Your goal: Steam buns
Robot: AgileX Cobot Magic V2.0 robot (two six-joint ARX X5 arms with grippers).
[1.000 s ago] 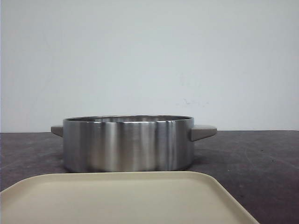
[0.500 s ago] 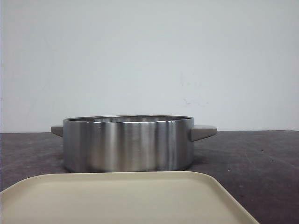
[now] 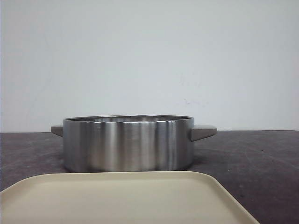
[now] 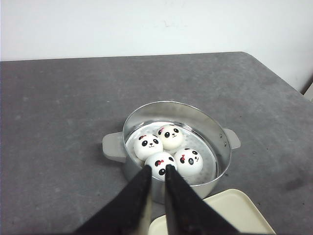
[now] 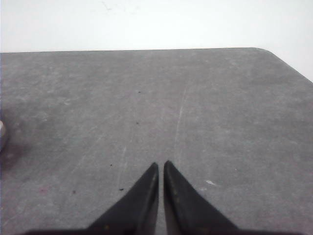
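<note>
Across the grey bench [image 4: 58,122] a round steel steamer pot [image 4: 173,147] is sitting with two stub handles, and in the front view the same pot [image 3: 128,144] is standing just behind a cream tray [image 3: 121,198], which is filling the lower edge of that picture. From the left wrist view, a corner of the tray [image 4: 234,213] is lying just beside the pot's near wall. Inside the pot, on a perforated white insert, the buns [image 4: 168,151] are resting in a tight cluster of four, each touching its neighbours: two at the back and two at the front, [image 4: 160,165] with panda faces and small red bows. The front view is showing only the pot's wall, so the buns are hidden there.

Above the pot's near rim the left gripper [image 4: 156,169] is hanging with its black fingers [image 4: 142,196] nearly together, a thin gap between the tips and nothing held; the tips are overlapping the front bow-faced bun in the picture, though whether they are touching it cannot be told. The right gripper [image 5: 161,164] is hovering over bare bench [image 5: 220,107], its fingers [image 5: 146,196] likewise drawn almost closed on nothing, well apart from the pot.
</note>
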